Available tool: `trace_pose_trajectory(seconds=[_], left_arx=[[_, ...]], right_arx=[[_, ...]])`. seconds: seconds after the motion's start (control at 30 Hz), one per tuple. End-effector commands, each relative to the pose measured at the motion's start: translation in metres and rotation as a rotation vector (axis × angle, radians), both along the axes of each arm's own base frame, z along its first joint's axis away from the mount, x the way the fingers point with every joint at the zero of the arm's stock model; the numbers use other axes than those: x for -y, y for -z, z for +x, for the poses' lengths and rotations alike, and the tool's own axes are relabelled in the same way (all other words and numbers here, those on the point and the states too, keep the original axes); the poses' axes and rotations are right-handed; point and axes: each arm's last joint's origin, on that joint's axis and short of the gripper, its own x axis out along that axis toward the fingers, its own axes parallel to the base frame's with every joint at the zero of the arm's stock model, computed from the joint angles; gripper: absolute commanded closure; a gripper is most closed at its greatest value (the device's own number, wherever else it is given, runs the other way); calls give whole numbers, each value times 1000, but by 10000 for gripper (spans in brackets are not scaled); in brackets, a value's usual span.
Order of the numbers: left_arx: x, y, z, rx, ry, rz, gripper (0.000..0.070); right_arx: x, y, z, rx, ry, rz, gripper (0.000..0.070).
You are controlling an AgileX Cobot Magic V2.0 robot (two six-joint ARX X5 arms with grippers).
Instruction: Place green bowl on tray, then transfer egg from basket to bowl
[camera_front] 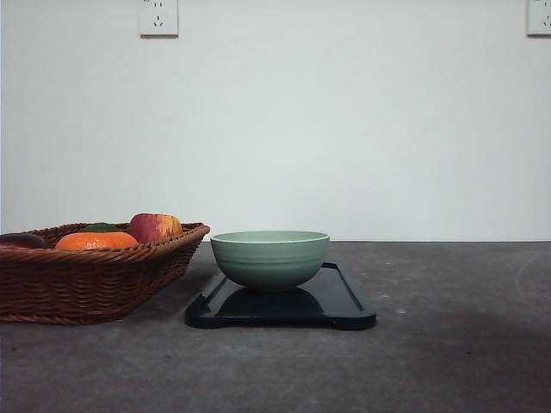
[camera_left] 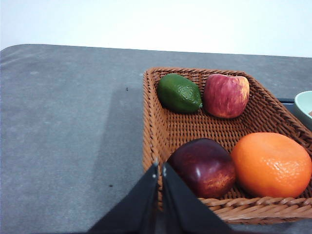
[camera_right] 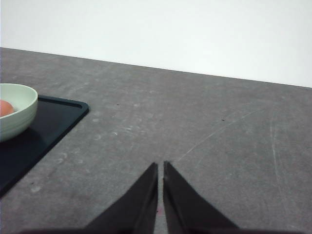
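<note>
The green bowl (camera_front: 270, 257) stands upright on the tray (camera_front: 344, 301), towards the tray's left half, its rim level. The tray lies flat on the grey surface (camera_front: 448, 344) near the middle of the scene, its long side running front to back. In the right wrist view the bowl (camera_right: 17, 109) sits on the tray (camera_right: 53, 122) and a small patch of pinkish-orange egg (camera_right: 5, 108) shows just inside the rim, so the egg lies in the bowl.

Left of the tray, and just beside it, sits the basket (camera_front: 95, 280). From the front, an orange (camera_front: 96, 241), a red and yellow apple (camera_front: 155, 227), the top of a lime (camera_front: 101, 227) and a dark red fruit (camera_front: 21, 241) rise above its braided rim. The left wrist view looks down into the basket (camera_left: 161, 131): the lime (camera_left: 179, 93) and the apple (camera_left: 226, 95) lie side by side at one end, touching or nearly so, while the dark red fruit (camera_left: 204, 166) and the orange (camera_left: 271, 164) lie pressed together at the other end.

The left gripper (camera_left: 160, 168) hangs over the basket's edge beside the dark red fruit, its two black fingers brought together with only a thin slit between them, holding nothing. The right gripper (camera_right: 160, 166) hangs above bare surface to the right of the tray, well apart from the bowl, its fingers likewise closed to a narrow slit and empty.

Two wall sockets (camera_front: 158, 17) are set high on the white wall behind.
</note>
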Motion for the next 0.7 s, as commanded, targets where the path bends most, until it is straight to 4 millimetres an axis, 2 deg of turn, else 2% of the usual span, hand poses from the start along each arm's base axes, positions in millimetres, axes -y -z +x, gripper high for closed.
trace_pose_trajectory(seconds=[0.0, 0.67], left_arx=[[0, 7, 1, -25, -1, 8, 700], [0, 7, 1, -25, -1, 8, 700]], right_arx=[[0, 0, 0, 5, 1, 11, 688], [0, 0, 0, 5, 1, 11, 688]])
